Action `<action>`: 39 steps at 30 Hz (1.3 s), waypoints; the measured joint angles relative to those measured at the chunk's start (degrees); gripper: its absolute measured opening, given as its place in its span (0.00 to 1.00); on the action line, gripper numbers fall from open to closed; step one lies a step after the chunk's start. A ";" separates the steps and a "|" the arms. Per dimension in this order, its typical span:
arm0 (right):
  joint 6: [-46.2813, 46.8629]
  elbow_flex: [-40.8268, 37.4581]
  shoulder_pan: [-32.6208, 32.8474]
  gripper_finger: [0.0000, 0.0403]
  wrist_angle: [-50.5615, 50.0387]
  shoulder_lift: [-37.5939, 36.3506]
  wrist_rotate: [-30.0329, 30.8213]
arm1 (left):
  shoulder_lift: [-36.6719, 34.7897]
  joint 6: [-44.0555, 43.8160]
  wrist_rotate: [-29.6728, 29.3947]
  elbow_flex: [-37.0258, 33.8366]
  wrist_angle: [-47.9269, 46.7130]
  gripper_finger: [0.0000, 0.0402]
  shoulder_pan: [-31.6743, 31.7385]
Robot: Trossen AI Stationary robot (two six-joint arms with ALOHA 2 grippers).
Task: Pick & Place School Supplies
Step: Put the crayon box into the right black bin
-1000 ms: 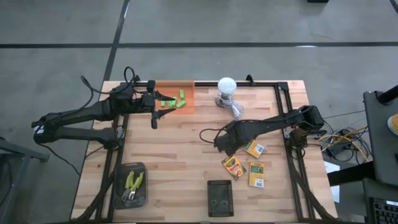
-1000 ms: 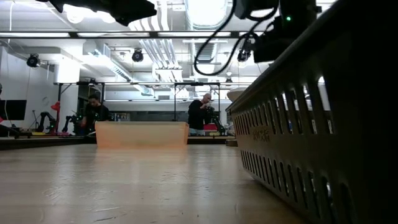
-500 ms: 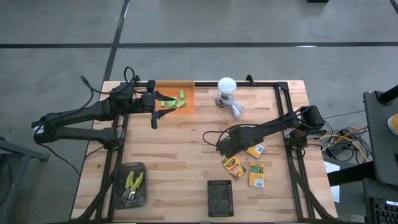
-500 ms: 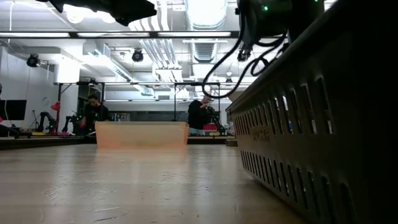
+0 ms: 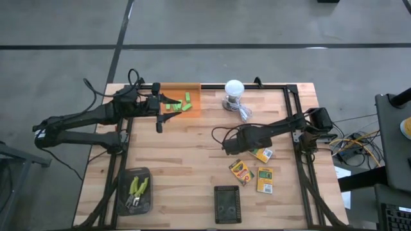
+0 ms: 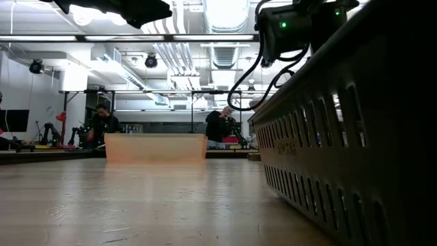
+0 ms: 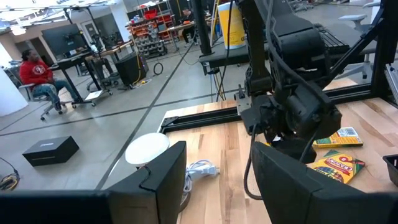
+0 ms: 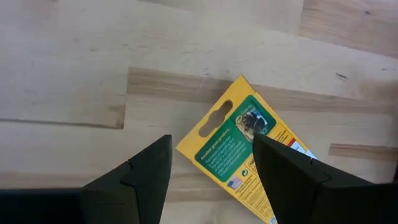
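Three flat yellow-and-green crayon boxes lie flat on the wooden table at the right. My right gripper hangs open just above them and points steeply down. In the right wrist view its fingers stand on either side of one box without touching it. Several green blocks lie in the orange tray at the far left. My left gripper waits open and level beside that tray. One pair of green-handled pliers lies in a black tray.
A white bulb with a cable stands at the far edge, also seen as the white bulb. A black slotted basket sits near the front edge and fills the right of the low view as the basket wall. A black frame runs along the table's sides.
My right gripper has come down toward the crayon boxes, and its wrist has rolled on the way. It has stayed open.
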 joint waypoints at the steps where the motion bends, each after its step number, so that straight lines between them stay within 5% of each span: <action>1: -0.09 0.00 -0.17 0.54 0.06 0.04 -0.03 | 0.00 0.00 -0.01 0.00 -0.01 0.47 0.00; 39: 2.17 -7.88 -3.10 0.54 8.75 0.45 -2.52 | 0.00 0.00 -0.01 0.00 0.00 0.47 0.00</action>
